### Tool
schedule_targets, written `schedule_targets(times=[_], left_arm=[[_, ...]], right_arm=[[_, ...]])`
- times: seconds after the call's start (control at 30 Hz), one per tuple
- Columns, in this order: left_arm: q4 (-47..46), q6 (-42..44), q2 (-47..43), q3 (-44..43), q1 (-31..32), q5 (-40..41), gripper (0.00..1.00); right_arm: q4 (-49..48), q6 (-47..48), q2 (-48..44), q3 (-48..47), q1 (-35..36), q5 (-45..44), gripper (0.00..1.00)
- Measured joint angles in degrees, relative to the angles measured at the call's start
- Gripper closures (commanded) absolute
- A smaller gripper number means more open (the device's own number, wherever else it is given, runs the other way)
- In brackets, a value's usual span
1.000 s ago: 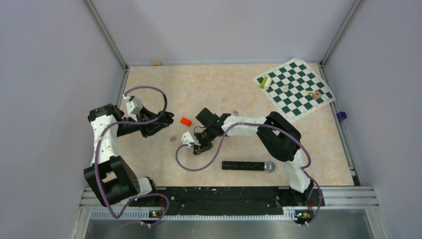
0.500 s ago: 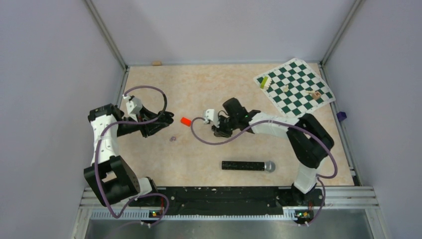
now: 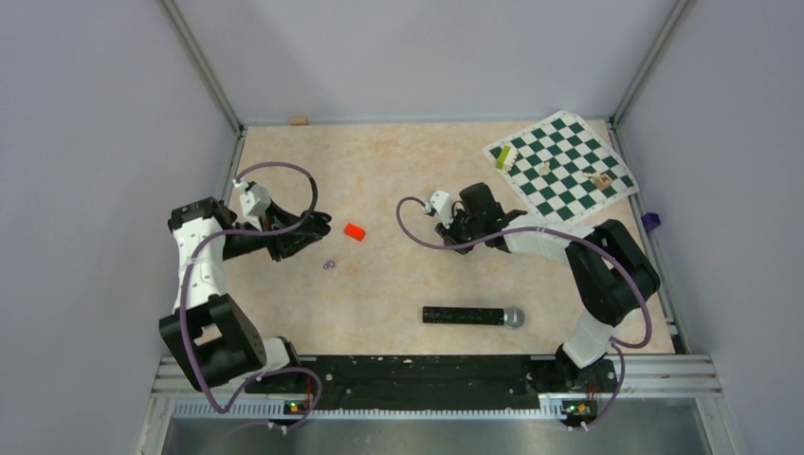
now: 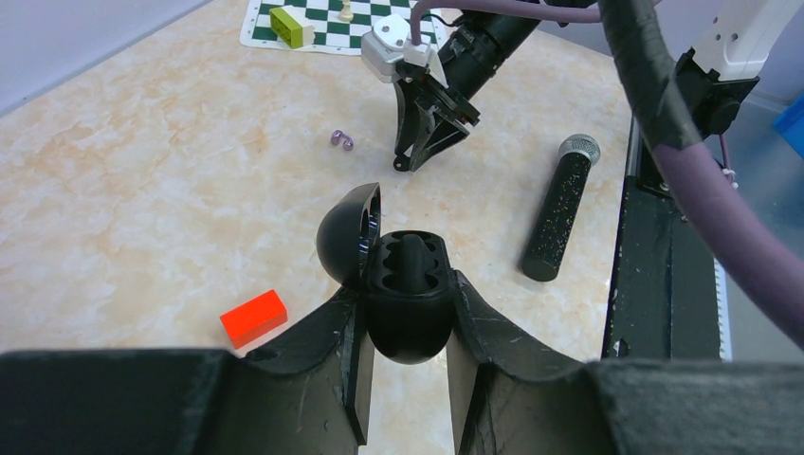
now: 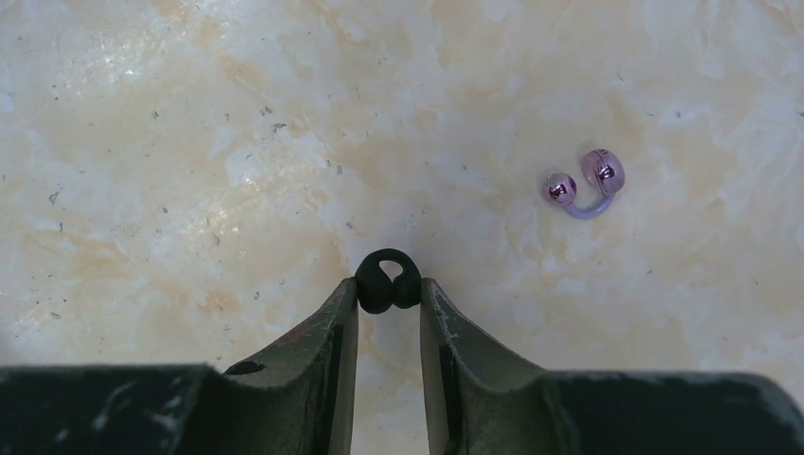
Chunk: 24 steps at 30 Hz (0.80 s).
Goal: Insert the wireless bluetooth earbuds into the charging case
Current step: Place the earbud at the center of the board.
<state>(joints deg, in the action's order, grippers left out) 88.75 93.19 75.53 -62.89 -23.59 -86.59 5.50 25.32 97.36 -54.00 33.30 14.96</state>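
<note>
- Pinching one black earbud (image 5: pixel 387 282) between its fingertips, the right gripper (image 5: pixel 387 296) stands narrowly parted, over the marbled table (image 5: pixel 190 142).
- A pale purple ring piece (image 5: pixel 586 185) lies near, apart from it.
- The charging case (image 4: pixel 410 327), lid flipped open, sits clamped in the closed left gripper (image 4: pixel 406 299).
- A red block (image 3: pixel 355 231) lies between both grippers; the microphone (image 3: pixel 472 316) lies nearer the bases.

You have a bare stretch of beige marbled desk (image 3: pixel 398 275) between the left end effector (image 4: pixel 405 289) and the right end effector (image 5: pixel 389 294). A small red rectangular block (image 3: pixel 355 231) lies in that gap, just beside the left one. A pale purple beaded ring (image 5: pixel 583 185) sits near the right tips. The long black microphone with its silver head (image 3: pixel 472 316) lies nearer you, well apart from it.
</note>
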Motion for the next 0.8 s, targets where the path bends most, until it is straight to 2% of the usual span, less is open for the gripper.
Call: schedule_targets(times=[0.33, 0.43, 0.57, 0.8], left_arm=[[0.00, 0.00, -0.02, 0.00, 0.00, -0.17, 1.00], [0.00, 0.00, -0.07, 0.00, 0.00, -0.17, 1.00], [0.00, 0.00, -0.07, 0.00, 0.00, -0.15, 1.00], [0.02, 0.00, -0.92, 0.00, 0.00, -0.28, 1.00]], right_arm=[[4.59, -1.77, 3.39, -2.89, -0.11, -0.70, 0.63], [6.21, -2.34, 4.15, -4.57, -0.11, -1.22, 0.57], [7.63, -2.97, 4.15, -4.66, -0.11, 0.11, 0.43], [8.17, -3.52, 4.13, -4.83, -0.20, 4.57, 0.36]])
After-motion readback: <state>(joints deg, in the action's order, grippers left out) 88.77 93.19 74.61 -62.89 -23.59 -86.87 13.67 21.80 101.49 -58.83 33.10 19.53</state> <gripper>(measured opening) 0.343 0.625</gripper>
